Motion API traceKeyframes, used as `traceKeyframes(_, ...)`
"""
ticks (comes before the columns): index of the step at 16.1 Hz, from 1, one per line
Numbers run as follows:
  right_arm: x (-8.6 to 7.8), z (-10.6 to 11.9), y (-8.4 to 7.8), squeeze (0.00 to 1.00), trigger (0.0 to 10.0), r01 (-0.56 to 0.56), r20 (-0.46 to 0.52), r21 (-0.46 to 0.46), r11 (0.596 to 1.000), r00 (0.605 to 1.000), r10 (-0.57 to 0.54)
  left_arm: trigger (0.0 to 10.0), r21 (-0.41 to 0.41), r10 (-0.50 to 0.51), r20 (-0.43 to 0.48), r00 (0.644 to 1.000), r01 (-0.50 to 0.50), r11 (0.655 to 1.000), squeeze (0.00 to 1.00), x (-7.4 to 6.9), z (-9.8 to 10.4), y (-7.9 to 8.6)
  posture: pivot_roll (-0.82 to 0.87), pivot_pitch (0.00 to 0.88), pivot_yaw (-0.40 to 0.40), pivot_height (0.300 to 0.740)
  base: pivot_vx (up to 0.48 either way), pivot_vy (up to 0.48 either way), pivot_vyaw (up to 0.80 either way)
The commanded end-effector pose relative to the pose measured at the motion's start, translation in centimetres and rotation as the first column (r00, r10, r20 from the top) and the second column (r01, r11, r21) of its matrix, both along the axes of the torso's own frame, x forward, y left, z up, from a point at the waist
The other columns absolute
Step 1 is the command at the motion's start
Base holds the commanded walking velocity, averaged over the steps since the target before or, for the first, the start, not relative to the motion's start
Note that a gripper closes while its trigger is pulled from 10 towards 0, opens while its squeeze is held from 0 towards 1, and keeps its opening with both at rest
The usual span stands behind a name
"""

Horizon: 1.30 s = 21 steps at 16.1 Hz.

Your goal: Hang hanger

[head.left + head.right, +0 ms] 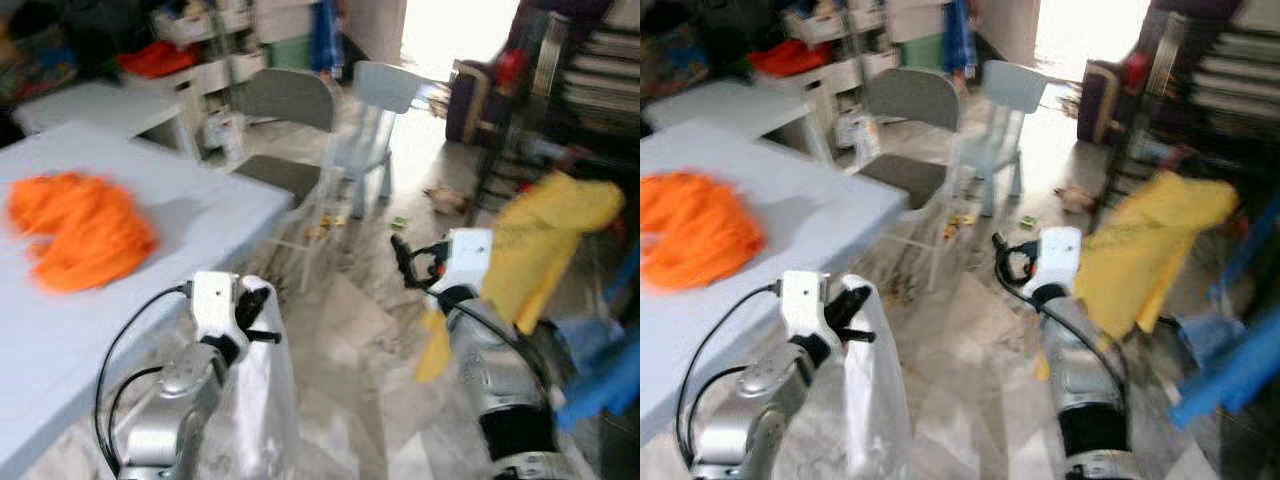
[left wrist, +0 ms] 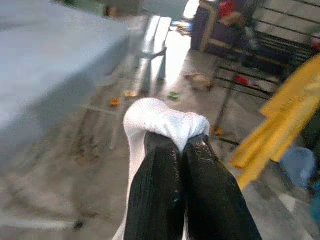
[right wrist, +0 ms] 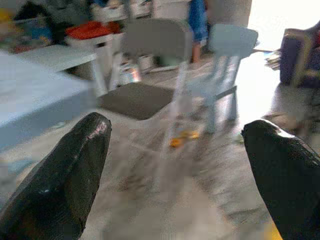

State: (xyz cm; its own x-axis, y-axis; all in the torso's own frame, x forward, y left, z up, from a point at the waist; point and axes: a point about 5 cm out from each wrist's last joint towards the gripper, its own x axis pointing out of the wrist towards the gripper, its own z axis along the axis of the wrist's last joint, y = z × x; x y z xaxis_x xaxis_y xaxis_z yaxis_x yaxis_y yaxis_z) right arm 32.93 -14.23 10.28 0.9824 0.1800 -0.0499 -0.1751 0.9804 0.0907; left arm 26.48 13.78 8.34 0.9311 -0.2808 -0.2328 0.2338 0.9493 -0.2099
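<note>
Left gripper (image 2: pixel 181 145), low in the left of the frame, is clamped tight on a white, filmy cloth (image 2: pixel 160 117) that drapes down beside the pale blue bench (image 1: pixel 200 215). Right gripper (image 3: pixel 175 165), centre-right, has fingers spread wide, holding nothing. Crumpled orange fabric (image 1: pixel 80 230) lies on the bench at left; yellow cloth (image 1: pixel 545 240) hangs at right. I can't make out a hanger.
</note>
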Motion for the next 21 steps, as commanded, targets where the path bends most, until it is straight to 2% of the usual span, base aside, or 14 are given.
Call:
traceKeyframes(1, 0.6, 0.4, 0.4, 0.0, 10.0, 0.001, 0.0, -0.032, 0.999, 1.0, -0.001, 10.0, 0.013, 0.005, 0.039, 0.999, -0.005, 1.0, 0.0, 0.4, 0.5, -0.1, -0.02, 0.0, -0.014, 0.74, 0.0, 0.0, 0.0)
traceKeyframes(3, 1.4, -0.4, 0.4, 0.0, 10.0, 0.075, -0.093, -0.037, 0.997, 0.993, -0.078, 10.0, 0.05, -0.014, 0.056, 0.998, 0.011, 0.999, 0.0, 0.2, 0.3, -0.3, -0.02, 0.0, -0.049, 0.74, 0.0, 0.0, 0.0)
traceKeyframes(4, 1.9, 0.2, 0.7, 0.0, 10.0, 0.083, -0.081, -0.035, 0.996, 0.993, -0.085, 10.0, 0.051, 0.005, 0.06, 0.998, -0.008, 0.999, 0.0, 0.1, 0.4, 0.0, -0.03, 0.0, -0.052, 0.74, 0.0, 0.0, 0.0)
traceKeyframes(5, 2.2, 0.3, 1.1, 0.0, 10.0, 0.055, -0.069, -0.077, 0.996, 0.996, -0.06, 10.0, 0.048, 0.013, 0.059, 0.998, -0.016, 0.999, 0.0, 0.2, 0.3, 0.3, -0.01, 0.0, -0.054, 0.74, 0.0, 0.0, 0.0)
traceKeyframes(7, 2.3, -0.5, 1.4, 0.0, 10.0, 0.064, -0.097, -0.094, 0.994, 0.993, -0.073, 10.0, 0.074, -0.013, 0.079, 0.997, 0.007, 0.997, 0.0, 0.5, 0.6, 0.6, 0.01, 0.0, -0.02, 0.74, 0.0, 0.0, 0.0)
traceKeyframes(9, 2.0, -0.4, 1.2, 0.0, 10.0, 0.071, -0.049, -0.16, 0.985, 0.996, -0.08, 10.0, 0.062, 0.008, 0.079, 0.997, -0.013, 0.998, 0.0, 0.3, 0.6, 1.1, -0.01, 0.0, 0.008, 0.74, 0.0, 0.0, 0.0)
traceKeyframes(11, 1.6, -0.1, 0.1, 0.0, 10.0, 0.097, 0.007, -0.192, 0.977, 0.995, -0.097, 10.0, 0.054, 0.017, 0.072, 0.997, -0.021, 0.998, 0.0, -0.1, 0.3, 1.2, -0.03, 0.0, 0.024, 0.74, 0.0, 0.0, 0.0)
traceKeyframes(12, 1.1, 0.1, -1.2, 0.0, 10.0, 0.149, 0.026, -0.193, 0.97, 0.989, -0.146, 10.0, 0.047, 0.006, 0.069, 0.998, -0.009, 0.999, 0.0, -0.3, 0.3, 1.0, -0.05, 0.0, 0.028, 0.74, 0.0, 0.0, 0.0)
traceKeyframes(13, 0.3, 0.2, -1.8, 0.0, 10.0, 0.123, 0.032, -0.139, 0.983, 0.992, -0.12, 10.0, 0.033, -0.016, 0.07, 0.997, 0.014, 0.999, 0.0, -0.2, 0.3, 0.5, -0.07, 0.0, 0.038, 0.74, 0.0, 0.0, 0.0)
traceKeyframes(15, 0.0, 0.2, -2.3, 0.0, 10.0, 0.144, 0.05, -0.137, 0.98, 0.989, -0.138, 10.0, 0.033, -0.026, 0.06, 0.998, 0.024, 0.999, 0.0, 0.0, 0.1, 0.3, -0.08, 0.0, 0.044, 0.74, 0.0, 0.0, 0.0)
traceKeyframes(16, 0.0, 0.0, -2.5, 0.0, 10.0, 0.157, 0.041, -0.13, 0.979, 0.987, -0.153, 10.0, 0.037, -0.028, 0.056, 0.998, 0.026, 0.999, 0.0, 0.2, 0.0, 0.3, -0.08, 0.0, 0.045, 0.74, 0.292, 0.345, 0.0)
traceKeyframes(18, -0.2, -0.3, -2.9, 0.0, 10.0, 0.195, 0.017, -0.121, 0.973, 0.981, -0.195, 10.0, 0.031, 0.003, 0.078, 0.997, -0.006, 1.0, 0.0, 1.5, 0.6, 0.4, -0.09, 0.0, 0.043, 0.74, 0.298, 0.377, -0.8)
traceKeyframes(21, -0.1, 0.0, -2.6, 0.0, 10.0, 0.175, 0.016, -0.117, 0.978, 0.985, -0.174, 10.0, 0.054, -0.036, 0.087, 0.996, 0.032, 0.998, 0.0, 1.5, 0.7, -0.1, -0.1, 0.0, 0.038, 0.74, 0.293, 0.38, -0.8)
